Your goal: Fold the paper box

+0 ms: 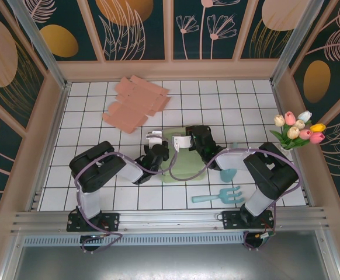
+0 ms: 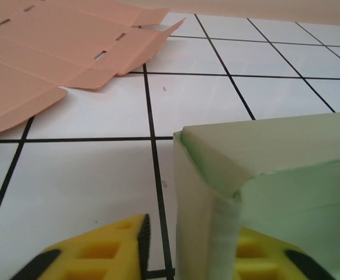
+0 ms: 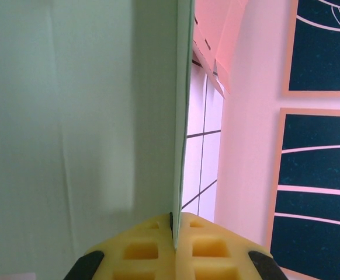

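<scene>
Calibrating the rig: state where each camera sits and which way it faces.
Top external: above, behind the bases, looking down on the tiled table; left end effector and right end effector show.
Left wrist: low, facing the green box corner and pink sheets; yellow fingers at bottom.
Right wrist: rolled sideways, looking along the box toward an enclosure wall; fingers pinch the box.
Shared: all three see the green box.

Looks matt and smooth on the pale-green paper box (image 2: 287, 175), scuffed whitish at the creased corner. Matt salmon card in flat sheets (image 2: 35, 52) at eleven o'clock; glossy white table (image 2: 82, 186); yellow rubbery finger pads (image 2: 108, 254).
</scene>
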Motion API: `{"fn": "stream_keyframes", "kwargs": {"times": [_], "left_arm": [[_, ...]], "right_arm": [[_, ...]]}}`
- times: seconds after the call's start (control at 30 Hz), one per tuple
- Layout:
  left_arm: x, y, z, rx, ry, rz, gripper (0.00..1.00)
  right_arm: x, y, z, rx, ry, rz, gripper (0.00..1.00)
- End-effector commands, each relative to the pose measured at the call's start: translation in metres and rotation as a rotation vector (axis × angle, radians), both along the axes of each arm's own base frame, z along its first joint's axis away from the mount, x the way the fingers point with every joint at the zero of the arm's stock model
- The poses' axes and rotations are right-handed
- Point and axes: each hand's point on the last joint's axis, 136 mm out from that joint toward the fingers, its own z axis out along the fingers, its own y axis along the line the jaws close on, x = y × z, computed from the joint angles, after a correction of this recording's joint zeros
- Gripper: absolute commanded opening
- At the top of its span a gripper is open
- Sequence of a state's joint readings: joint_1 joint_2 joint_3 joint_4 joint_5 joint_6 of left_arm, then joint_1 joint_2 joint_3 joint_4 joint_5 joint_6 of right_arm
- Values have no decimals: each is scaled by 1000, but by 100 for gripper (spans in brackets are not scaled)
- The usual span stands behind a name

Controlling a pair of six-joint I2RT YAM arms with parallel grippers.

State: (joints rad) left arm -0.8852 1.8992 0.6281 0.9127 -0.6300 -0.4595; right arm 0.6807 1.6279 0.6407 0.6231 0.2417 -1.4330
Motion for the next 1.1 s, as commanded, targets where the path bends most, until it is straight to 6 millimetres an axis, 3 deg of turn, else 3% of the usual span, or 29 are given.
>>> {"fn": "stream_keyframes", "kwargs": {"times": [0.0, 0.17, 0.37, 0.5, 0.67, 0.77, 0.87, 0.97, 1.07], "left_arm": [[-5, 5, -11, -32, 38, -6, 34], [-4, 6, -24, -29, 49, 11, 33], [3, 9, -28, 6, 46, 58, 23], [5, 20, -35, 55, 47, 113, 0], [6, 40, -36, 167, 21, 182, 0], [4, 22, -33, 133, 42, 68, 1], [2, 3, -24, 60, 68, -16, 27], [0, -6, -16, -10, 86, -46, 30], [-3, -8, -21, -41, 111, -49, 30]], "right_arm": [[-11, -4, -19, -29, 79, 6, 0], [-11, -4, -19, -30, 78, 4, 0], [-10, -7, -20, -39, 78, -3, 0], [-9, -8, -20, -38, 79, -10, 0], [-9, -10, -19, -38, 77, -17, 0], [-9, -9, -18, -31, 81, -18, 0], [-8, -7, -17, -20, 82, -18, 0], [-9, -8, -19, -24, 89, -18, 0], [-9, -7, -18, -23, 87, -18, 0]]}}
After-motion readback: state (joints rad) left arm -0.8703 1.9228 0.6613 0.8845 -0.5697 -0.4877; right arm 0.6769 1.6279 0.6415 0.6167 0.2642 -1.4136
